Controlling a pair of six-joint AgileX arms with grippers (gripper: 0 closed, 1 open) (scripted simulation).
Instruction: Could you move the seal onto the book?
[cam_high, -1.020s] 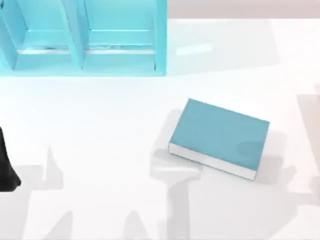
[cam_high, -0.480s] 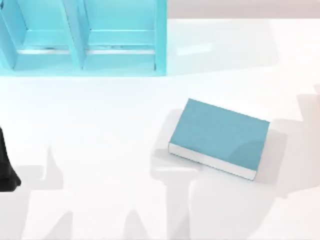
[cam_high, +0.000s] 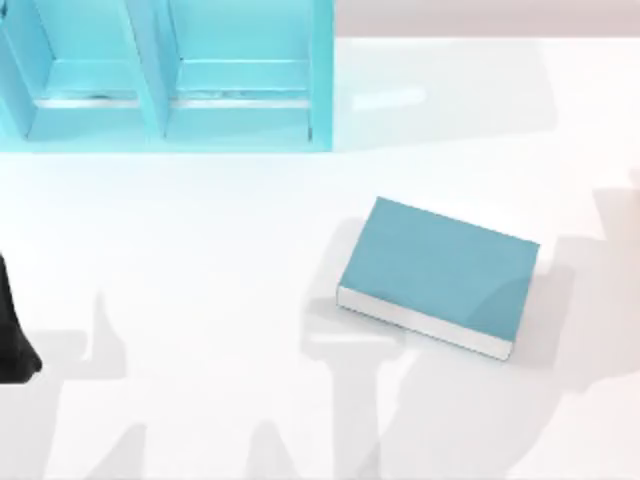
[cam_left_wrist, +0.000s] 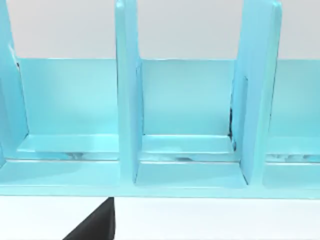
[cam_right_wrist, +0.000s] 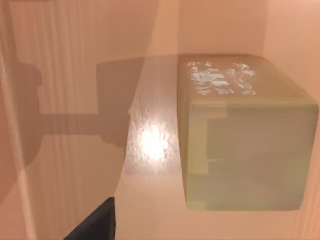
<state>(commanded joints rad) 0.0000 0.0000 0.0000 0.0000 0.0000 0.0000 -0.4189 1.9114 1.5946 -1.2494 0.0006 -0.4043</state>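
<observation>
Book (cam_high: 440, 270) flat on table (cam_high: 200, 300), corner shadowed

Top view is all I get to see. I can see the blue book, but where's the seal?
Observer: The right wrist view has the seal close in front of the camera, a boxy block with white marks on one face.
Operator: Is anything next to it?
Observer: A bright glint of light lies on the surface beside it, and a blocky shadow falls past that.
Operator: What does my left arm look at?
Observer: Its wrist view faces the shelf unit head-on, so you see the back walls of three compartments between upright dividers.
</observation>
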